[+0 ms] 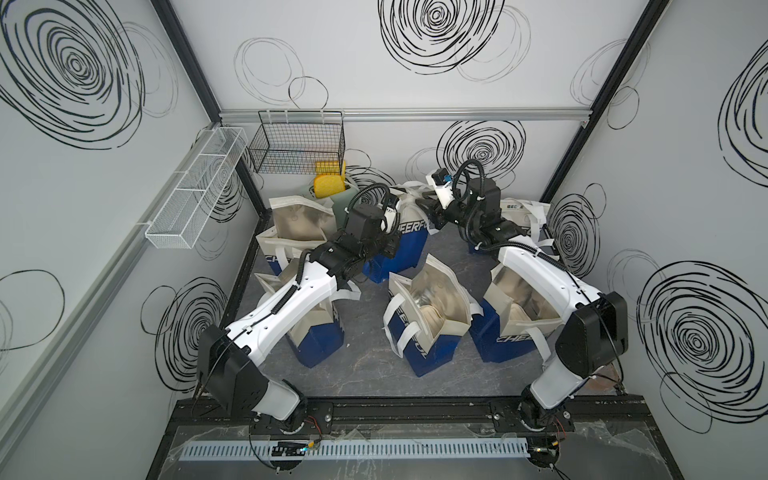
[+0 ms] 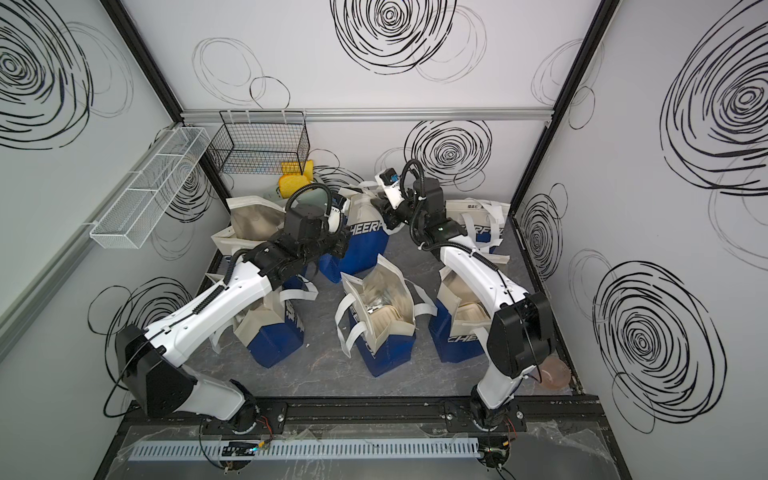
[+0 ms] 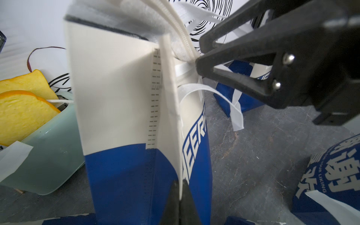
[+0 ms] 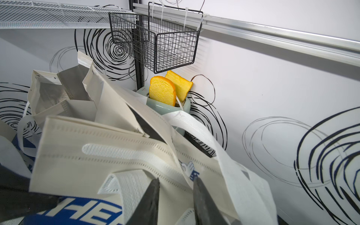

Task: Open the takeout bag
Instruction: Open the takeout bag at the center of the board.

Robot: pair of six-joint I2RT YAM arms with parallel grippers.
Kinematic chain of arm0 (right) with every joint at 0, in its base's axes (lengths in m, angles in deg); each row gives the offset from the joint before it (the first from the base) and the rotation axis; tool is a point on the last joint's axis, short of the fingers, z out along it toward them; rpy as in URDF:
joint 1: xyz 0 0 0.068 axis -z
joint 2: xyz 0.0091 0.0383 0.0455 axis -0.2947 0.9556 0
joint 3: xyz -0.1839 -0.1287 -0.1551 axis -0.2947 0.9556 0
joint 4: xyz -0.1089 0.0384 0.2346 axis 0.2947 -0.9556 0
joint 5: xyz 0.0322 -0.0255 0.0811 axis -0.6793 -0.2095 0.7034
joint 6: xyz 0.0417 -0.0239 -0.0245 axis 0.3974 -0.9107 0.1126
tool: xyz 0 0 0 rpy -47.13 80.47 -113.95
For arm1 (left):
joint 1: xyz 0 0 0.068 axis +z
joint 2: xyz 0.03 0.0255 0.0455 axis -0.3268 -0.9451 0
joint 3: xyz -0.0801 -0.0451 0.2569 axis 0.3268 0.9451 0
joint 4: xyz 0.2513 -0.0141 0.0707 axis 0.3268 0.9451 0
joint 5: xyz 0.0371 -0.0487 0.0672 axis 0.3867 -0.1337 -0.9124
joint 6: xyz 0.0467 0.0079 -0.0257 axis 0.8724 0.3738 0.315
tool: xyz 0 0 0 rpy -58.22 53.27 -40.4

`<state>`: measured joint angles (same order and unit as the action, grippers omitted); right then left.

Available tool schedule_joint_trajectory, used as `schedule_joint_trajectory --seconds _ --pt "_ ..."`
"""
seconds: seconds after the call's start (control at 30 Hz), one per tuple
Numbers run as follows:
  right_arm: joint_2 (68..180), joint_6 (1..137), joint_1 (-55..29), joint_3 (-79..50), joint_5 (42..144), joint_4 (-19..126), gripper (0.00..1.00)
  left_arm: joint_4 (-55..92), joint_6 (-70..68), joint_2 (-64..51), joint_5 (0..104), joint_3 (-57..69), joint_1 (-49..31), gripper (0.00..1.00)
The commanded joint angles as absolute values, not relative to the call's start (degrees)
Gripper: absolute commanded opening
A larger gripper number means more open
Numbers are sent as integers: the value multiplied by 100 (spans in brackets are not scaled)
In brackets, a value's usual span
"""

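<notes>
cable duct point(image 1: 353, 451): grey slotted strip along the near edge, just before the black rail point(image 1: 415, 411) that carries both arm bases.
table point(image 1: 374, 374): dark marbled surface, crowded with blue-and-cream bags.
toaster point(image 4: 167, 109): pale green, in the back left corner; two yellow bread slices point(image 4: 161, 91) stand upright in its slots.
wire basket point(image 1: 299, 143): black, hung on the back wall above the toaster.
mesh tray point(image 1: 195, 187): white, fixed to the left wall, divided into compartments.
centre bag point(image 1: 428, 307): mouth spread wide, silver lining exposed; a pale shape lies inside, too indistinct to name.
right-hand bag point(image 1: 519, 307): likewise open and silver-lined, partly under the right arm.
back-left bag point(image 1: 299, 224): open, lining showing.
takeout bag point(image 3: 116, 87): upright at the back centre in both top views, just beside the toaster, its top pressed flat, between the two grippers.
left gripper point(image 3: 180, 185): fingers closed tight on the bag's cream corner seam.
right gripper point(image 4: 177, 181): at the bag's top rim by a white handle strap point(image 4: 194, 124); fingers stand apart with cream fabric between them, and whether they press it cannot be told.
</notes>
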<state>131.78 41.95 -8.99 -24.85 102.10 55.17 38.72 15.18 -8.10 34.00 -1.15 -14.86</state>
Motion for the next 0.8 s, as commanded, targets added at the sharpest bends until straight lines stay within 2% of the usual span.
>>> schedule_joint_trajectory --seconds 0.0,0.3,0.77 --pt "13290 4097 -935 -2676 10205 5682 32 3752 1652 -617 3309 -86 -1571 0" --pt "13464 4096 -951 -2852 10196 5708 29 3781 1764 -523 3223 22 -1677 0" --pt "13467 4048 -1004 -2688 10250 5628 17 3798 1809 -378 3159 130 -1676 0"
